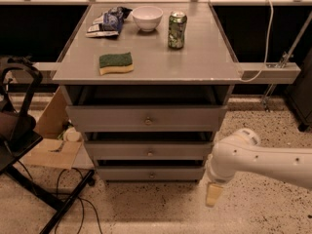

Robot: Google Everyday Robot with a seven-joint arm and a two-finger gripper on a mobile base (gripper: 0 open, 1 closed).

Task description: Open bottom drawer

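Plainly, the bottom drawer [126, 173], lowest of three grey fronts under the tabletop [200, 60], sits shut with its small knob [150, 175] untouched, so the whole pull is left to do. The claw [213, 195] hangs low just off the drawer's right end, apart from the knob; whether it is wide or narrow I cannot tell. By my reckoning it has yet to reach the knob, take it and draw outward.

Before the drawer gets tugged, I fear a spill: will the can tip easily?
Possibly: the can stands upright, tall and narrow, so a jolt might topple it, and it would likely roll. It sits well back on the tabletop. The pincer hangs low beside the bottom drawer.
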